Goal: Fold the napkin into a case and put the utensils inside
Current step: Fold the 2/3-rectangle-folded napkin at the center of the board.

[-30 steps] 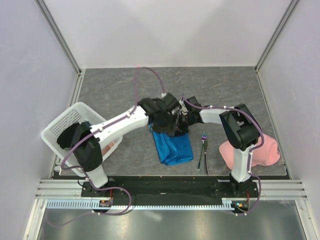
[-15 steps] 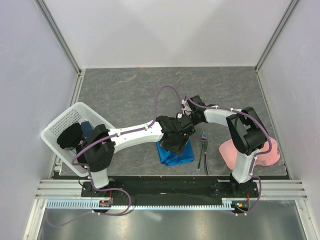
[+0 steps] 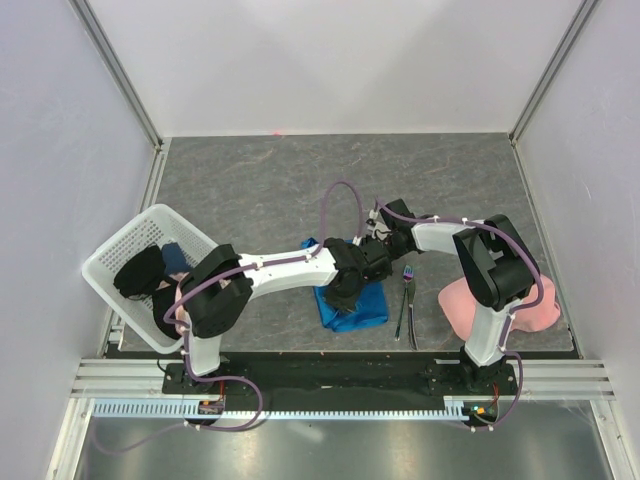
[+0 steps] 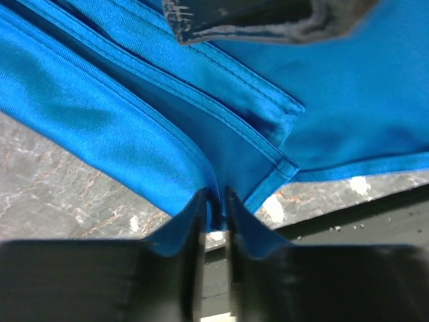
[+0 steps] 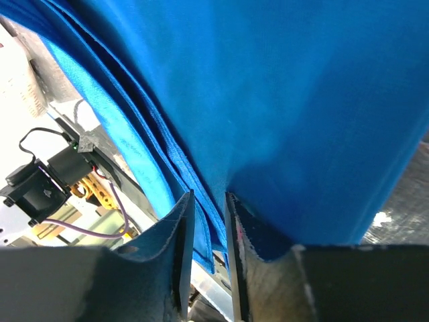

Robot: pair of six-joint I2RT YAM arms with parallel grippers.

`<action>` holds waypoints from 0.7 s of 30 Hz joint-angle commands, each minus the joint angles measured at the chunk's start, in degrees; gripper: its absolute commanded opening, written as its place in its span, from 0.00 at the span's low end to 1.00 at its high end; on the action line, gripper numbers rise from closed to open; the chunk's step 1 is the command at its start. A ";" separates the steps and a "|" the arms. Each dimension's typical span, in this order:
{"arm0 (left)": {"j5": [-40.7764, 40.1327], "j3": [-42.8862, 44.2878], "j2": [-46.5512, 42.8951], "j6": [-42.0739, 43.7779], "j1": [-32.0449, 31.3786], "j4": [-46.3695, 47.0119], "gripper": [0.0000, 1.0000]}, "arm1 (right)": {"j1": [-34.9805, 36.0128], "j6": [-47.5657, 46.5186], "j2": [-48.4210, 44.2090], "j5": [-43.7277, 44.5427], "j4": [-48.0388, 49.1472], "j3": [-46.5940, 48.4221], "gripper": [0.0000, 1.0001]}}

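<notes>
The bright blue napkin (image 3: 366, 309) lies folded in layers on the grey table, mid-front. My left gripper (image 3: 343, 289) sits on its front middle part. In the left wrist view that gripper (image 4: 214, 199) is shut on a hemmed fold of the napkin (image 4: 335, 100). My right gripper (image 3: 369, 257) is over the napkin's middle. In the right wrist view the right gripper (image 5: 209, 204) is slightly open over hemmed layers of the napkin (image 5: 288, 100). The fork (image 3: 402, 300) and the knife (image 3: 411, 318) lie side by side just right of the napkin.
A pale pink cloth (image 3: 535, 300) lies bunched at the right behind the right arm. A white mesh basket (image 3: 128, 245) holding dark items stands at the left edge. Walls close in the table (image 3: 250, 180) on three sides.
The left arm swung down and toward the front over the napkin, and its gripper went from wide open to shut on a fold. The right gripper shifted slightly right over the napkin's middle.
</notes>
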 commanded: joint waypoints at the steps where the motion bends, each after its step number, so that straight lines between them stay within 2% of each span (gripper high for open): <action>1: 1.77 2.71 1.31 -1.16 -0.38 1.10 0.09 | -0.32 0.83 -0.37 1.52 1.68 -1.68 0.29; 6: 4.42 5.78 1.66 -2.39 -0.38 1.19 0.04 | -0.23 2.14 -0.19 1.43 3.17 -2.91 0.23; 18: 4.77 9.48 9.48 -1.60 -0.03 2.69 0.04 | -0.23 2.32 0.51 1.34 4.49 -4.76 0.19; 19: 4.51 9.48 9.40 -1.51 -0.12 2.60 0.06 | -0.23 2.41 0.69 1.25 4.49 -4.76 0.19; 21: 3.81 9.30 7.65 -1.51 0.23 1.73 0.21 | -0.32 2.41 0.78 1.08 4.58 -4.67 0.19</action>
